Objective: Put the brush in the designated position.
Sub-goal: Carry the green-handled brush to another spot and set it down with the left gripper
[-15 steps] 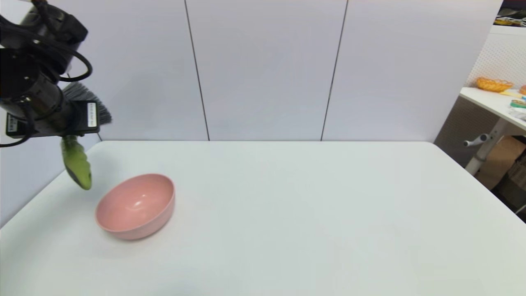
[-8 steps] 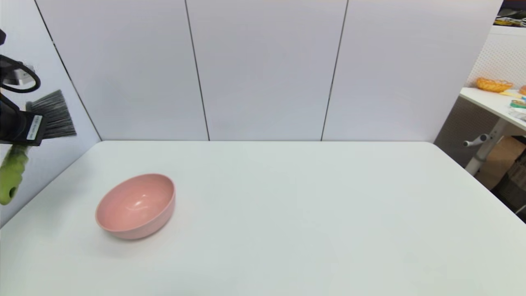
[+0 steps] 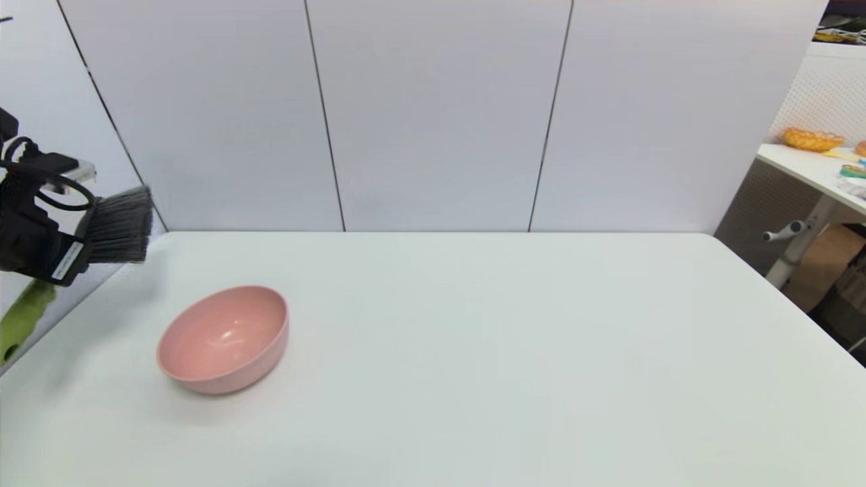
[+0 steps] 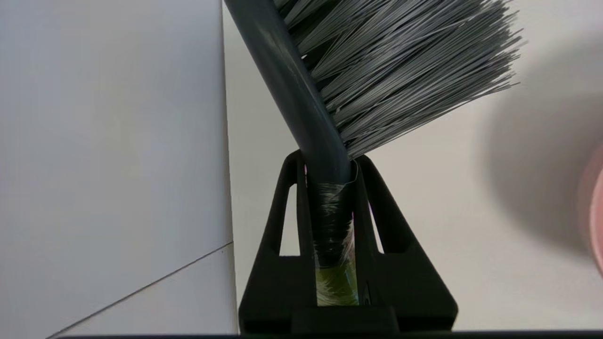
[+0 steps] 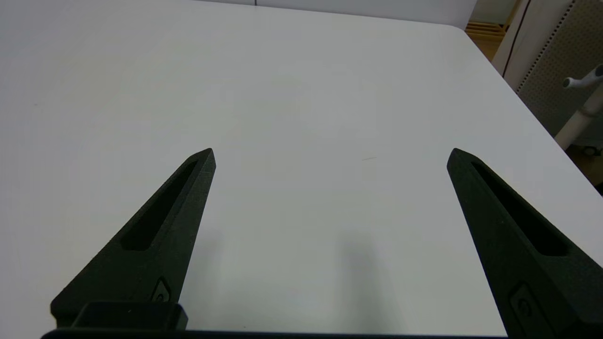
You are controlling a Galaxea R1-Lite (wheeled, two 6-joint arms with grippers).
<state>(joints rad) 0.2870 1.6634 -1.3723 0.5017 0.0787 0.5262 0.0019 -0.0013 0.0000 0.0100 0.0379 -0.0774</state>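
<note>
The main risk I see is that the brush point(image 3: 115, 226) comes down in the wrong place or tips when it is let go: the left gripper point(image 4: 330, 188) holds it in the air at the far left edge of the table point(image 3: 473, 352), beside the wall that closes off that edge. A second risk is the pink bowl point(image 3: 223, 338), which stands on the table near the brush, toward the robot's right; if the arm swings inward and low, the hanging green handle point(image 3: 20, 325) or the bristles point(image 4: 400, 61) could knock the bowl. The designated position has no mark that I can see on the white surface, so it is easy to misjudge the spot. About the grasp: the left gripper is pinching the brush at its neck, with the two fingers point(image 4: 377, 226) pressed on both sides of it, the black head and bristles pointing out past the fingertips and the green handle hanging below the gripper. The brush does not touch the table. The right gripper point(image 5: 330, 155) is idle above a bare part of the table, with its fingers spread wide and holding nothing
</note>
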